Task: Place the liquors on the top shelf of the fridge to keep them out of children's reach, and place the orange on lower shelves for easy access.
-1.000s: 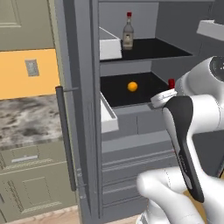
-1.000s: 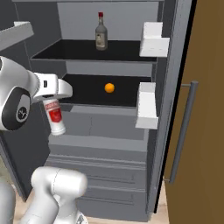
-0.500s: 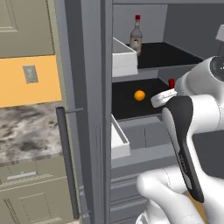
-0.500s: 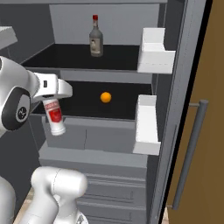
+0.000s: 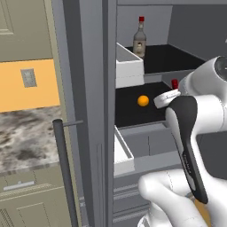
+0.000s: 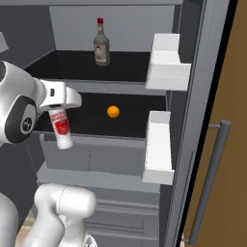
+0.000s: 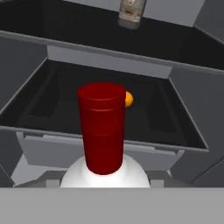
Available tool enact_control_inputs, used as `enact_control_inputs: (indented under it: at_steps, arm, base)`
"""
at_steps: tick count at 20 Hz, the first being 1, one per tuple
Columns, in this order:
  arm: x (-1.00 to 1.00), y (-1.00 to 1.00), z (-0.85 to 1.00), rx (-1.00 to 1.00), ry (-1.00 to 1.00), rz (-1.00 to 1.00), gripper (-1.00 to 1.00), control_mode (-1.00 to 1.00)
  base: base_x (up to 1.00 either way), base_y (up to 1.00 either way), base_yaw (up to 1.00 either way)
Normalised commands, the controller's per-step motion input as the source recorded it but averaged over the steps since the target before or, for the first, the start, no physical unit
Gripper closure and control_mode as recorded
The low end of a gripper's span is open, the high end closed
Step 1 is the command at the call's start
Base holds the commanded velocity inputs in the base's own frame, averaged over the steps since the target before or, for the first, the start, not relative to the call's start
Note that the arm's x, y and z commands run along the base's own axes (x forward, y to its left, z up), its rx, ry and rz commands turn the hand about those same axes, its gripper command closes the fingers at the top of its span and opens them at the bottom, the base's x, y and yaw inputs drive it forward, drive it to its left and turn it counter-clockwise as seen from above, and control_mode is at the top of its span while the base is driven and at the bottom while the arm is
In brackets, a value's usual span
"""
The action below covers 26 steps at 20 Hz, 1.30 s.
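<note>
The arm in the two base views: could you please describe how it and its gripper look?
The arm is glossy white with rounded, bulbous segments. A long dark panel runs down one link, and a dark grey joint disc shows at its side in the right base view. The gripper has a boxy white body. No cables or readable markings show.

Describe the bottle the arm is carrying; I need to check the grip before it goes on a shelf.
The held bottle hangs from the gripper in front of the lower shelf, its base tilted toward the robot's right. In the right base view it shows a pale body and a red and white label. The hand view looks down on its red cap and pale shoulders. The hand covers its neck in the base views, and the fingers cannot be seen. It touches no shelf.
</note>
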Motion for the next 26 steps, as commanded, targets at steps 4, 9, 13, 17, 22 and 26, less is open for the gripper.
enact_control_inputs:
  at_steps: [4,9,13,17,22,26]
  arm:
    - [0.01,-0.15,0.00,0.09,-0.03,0.00,1.00,-1.00]
    - [0.00,-0.02,0.00,0.09,-0.05,0.00,1.00,-1.00]
    - [0.00,0.00,0.08,0.08,-0.14,0.00,1.00,-1.00]
    - [0.00,0.00,0.18,0.05,-0.15,0.00,1.00,-1.00]
    - [0.04,0.00,0.47,0.04,-0.03,0.01,1.00,-1.00]
    - [0.05,0.00,0.63,0.00,0.00,0.02,1.00,-1.00]
  base:
    - [0.00,0.00,0.00]
    - [0.00,0.00,0.00]
    - [0.00,0.00,0.00]
    - [0.00,0.00,0.00]
    - [0.00,0.00,0.00]
    - [0.00,0.00,0.00]
